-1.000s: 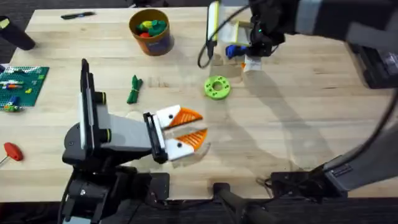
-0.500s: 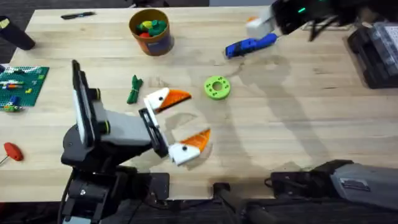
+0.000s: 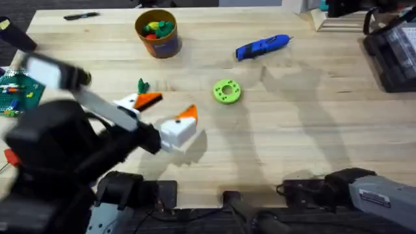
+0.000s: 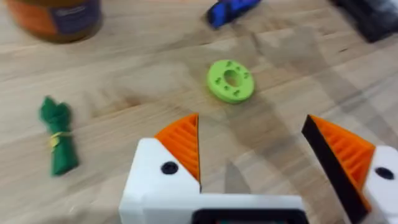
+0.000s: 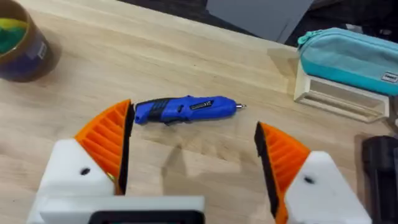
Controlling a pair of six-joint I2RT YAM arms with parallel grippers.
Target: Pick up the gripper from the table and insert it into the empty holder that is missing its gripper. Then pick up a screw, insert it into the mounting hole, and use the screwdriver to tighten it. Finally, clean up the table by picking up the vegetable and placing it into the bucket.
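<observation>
Your left gripper [image 3: 158, 107] hangs well above the desk [image 3: 305, 130], fingers [image 4: 181, 144] spread wide w/ nothing between them; the white blocks each carry an orange ribbed pad. The vegetable [image 3: 142, 86] lies on the wood just to the far-left of that gripper, not touching it; the left wrist view shows it as a dark green bundle [image 4: 58, 134] w/ a yellowish tie, apart from the nearest finger.

Your right gripper [image 5: 193, 146] is also wide open and empty, orange pads facing each other. The screwdriver [image 3: 262, 47] lies flat on the desk far right of centre, metal tip pointing right; in the right wrist view it sits [image 5: 185, 109] beyond the fingers, clear of both.

The bucket [image 3: 156, 32] stands upright at the far side, left of the screwdriver, coloured toy foods in it. A lime-green disc [image 3: 227, 91] w/ holes lies between vegetable and screwdriver, near centre.
</observation>
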